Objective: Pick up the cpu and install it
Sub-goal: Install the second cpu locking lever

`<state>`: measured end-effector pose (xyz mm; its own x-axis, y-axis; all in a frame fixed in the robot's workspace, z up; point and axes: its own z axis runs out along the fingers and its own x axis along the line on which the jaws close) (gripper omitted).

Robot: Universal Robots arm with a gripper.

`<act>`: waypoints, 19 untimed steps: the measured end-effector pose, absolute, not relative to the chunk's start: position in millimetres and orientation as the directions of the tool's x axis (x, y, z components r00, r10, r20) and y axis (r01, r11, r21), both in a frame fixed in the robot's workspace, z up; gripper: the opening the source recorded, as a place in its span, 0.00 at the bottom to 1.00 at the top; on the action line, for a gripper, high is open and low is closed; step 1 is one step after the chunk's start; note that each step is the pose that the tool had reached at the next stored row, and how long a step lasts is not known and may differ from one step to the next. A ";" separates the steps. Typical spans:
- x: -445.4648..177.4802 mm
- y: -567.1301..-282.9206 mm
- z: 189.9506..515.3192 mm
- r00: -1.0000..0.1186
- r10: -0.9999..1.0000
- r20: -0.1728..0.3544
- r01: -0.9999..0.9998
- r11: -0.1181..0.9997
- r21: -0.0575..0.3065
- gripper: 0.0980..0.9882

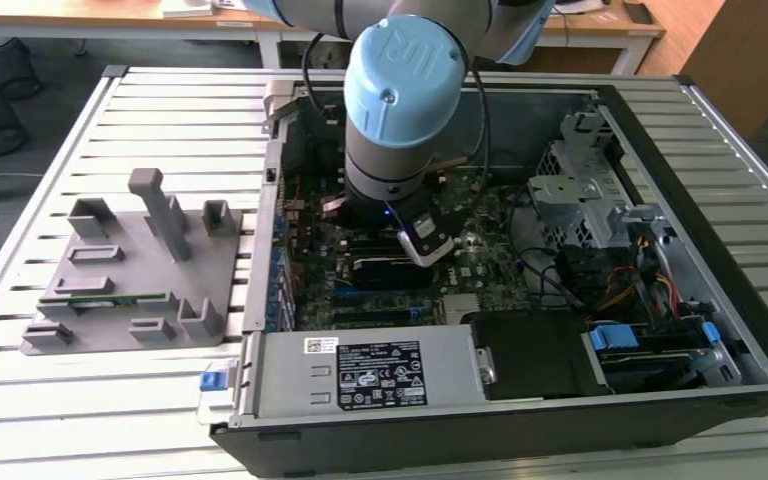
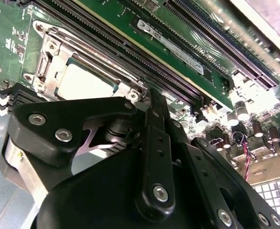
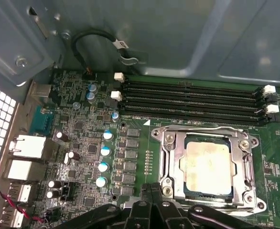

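While the arm [image 1: 404, 100] reaches down into the open computer case [image 1: 704, 330] on the bench [image 1: 157, 130], things stand thus:

Chip: the cpu [image 3: 207, 164] lies flat inside the metal socket frame [image 3: 166, 157] on the green motherboard [image 3: 82, 157].
Look: square, pale silvery top with faint tan smears, thin dark rim; in the second wrist view [image 2: 85, 83] it shows as a glaring pale plate.
Neighbours: long black memory slots [image 3: 192, 100] run just beside the socket frame.
Gripper: the gripper [image 3: 149, 191] hangs near the socket frame, its black fingers [image 3: 155, 195] pressed together, holding nothing.
Bench: a grey holder [image 1: 131, 270] sits beside the case.
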<state>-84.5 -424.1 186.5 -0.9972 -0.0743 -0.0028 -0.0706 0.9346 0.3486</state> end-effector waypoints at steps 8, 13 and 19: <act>-84.8 -423.4 187.9 -0.997 -0.074 -0.003 -0.071 0.934 0.349 0.01; -84.8 -423.3 195.7 -0.997 -0.074 -0.003 -0.071 0.934 0.349 0.01; -84.8 -423.4 202.5 -0.997 -0.074 -0.003 -0.071 0.934 0.349 0.01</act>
<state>-84.8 -423.4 202.5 -0.9972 -0.0742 -0.0030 -0.0706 0.9344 0.3492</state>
